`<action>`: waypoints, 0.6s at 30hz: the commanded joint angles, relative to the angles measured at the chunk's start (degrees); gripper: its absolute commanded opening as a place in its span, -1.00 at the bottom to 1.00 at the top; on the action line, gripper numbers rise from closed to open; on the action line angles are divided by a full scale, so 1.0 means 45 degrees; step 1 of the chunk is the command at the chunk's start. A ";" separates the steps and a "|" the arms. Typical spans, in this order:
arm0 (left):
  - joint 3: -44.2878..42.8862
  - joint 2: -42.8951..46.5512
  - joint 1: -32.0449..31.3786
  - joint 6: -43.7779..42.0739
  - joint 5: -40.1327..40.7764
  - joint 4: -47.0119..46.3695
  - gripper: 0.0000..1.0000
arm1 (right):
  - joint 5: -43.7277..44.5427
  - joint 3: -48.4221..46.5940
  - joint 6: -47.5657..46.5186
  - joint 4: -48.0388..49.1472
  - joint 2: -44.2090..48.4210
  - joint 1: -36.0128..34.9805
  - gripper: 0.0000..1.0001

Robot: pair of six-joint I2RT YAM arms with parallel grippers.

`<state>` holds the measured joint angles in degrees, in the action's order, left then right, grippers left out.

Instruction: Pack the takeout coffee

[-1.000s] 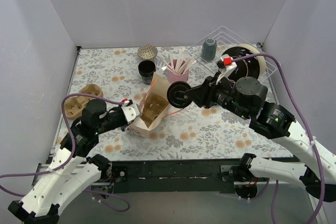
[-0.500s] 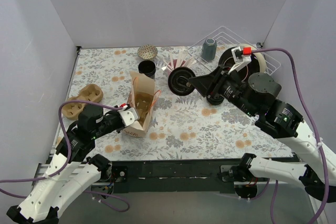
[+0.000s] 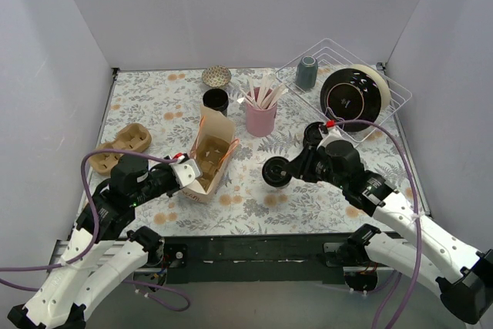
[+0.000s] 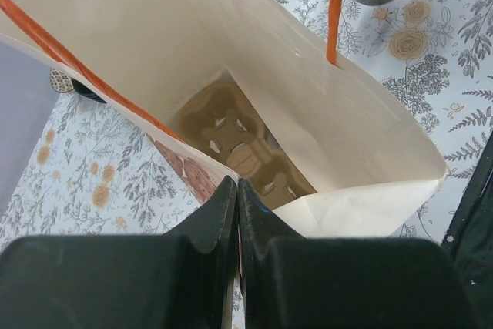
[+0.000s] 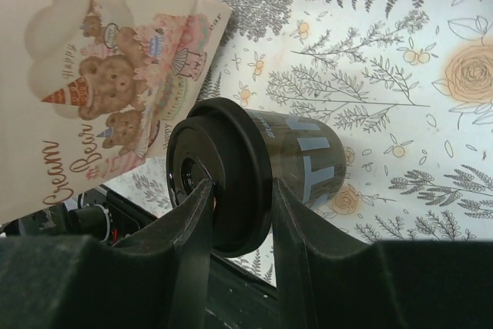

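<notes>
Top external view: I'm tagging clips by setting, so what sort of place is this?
Probably a staged robot test cell, not a café: plain grey walls box in a floral tablecloth set with takeout props, a paper bag and cardboard cup carrier.

The coffee (image 5: 256,179) has a smooth, glossy black plastic lid (image 5: 231,161); its cup wall (image 5: 310,161) is smooth, see-through smoky plastic with pale blue-grey print. The bag (image 4: 308,90) is matt cream paper, colour-printed outside; the tray (image 4: 239,148) in it is rough brown pulp. The cloth (image 3: 308,202) looks matt, flower-printed. At the surface's far right corner, the rack (image 3: 333,53) is thin white wire, the plate (image 3: 350,98) glossy black.
</notes>
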<state>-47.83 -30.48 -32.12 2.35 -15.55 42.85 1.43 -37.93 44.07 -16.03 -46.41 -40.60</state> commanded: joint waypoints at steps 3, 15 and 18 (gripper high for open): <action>-0.0386 -0.0141 -0.0050 0.0512 -0.0118 0.0205 -1.00 | -0.0943 0.1511 0.0966 0.2489 0.1290 0.0486 -0.97; -0.0444 -0.0551 -0.0050 0.0982 -0.2598 0.0009 -1.00 | 0.0111 0.3937 0.2803 0.1436 0.3282 0.0585 -0.60; -0.0405 -0.0571 -0.0050 0.1001 -0.2424 -0.0186 -1.00 | 0.0541 0.3626 0.2843 0.0558 0.3458 0.0585 -0.42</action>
<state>-48.25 -32.60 -32.12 5.91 -24.03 41.50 0.21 -19.86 54.98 -11.11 -32.49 -38.24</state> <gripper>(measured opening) 0.010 0.390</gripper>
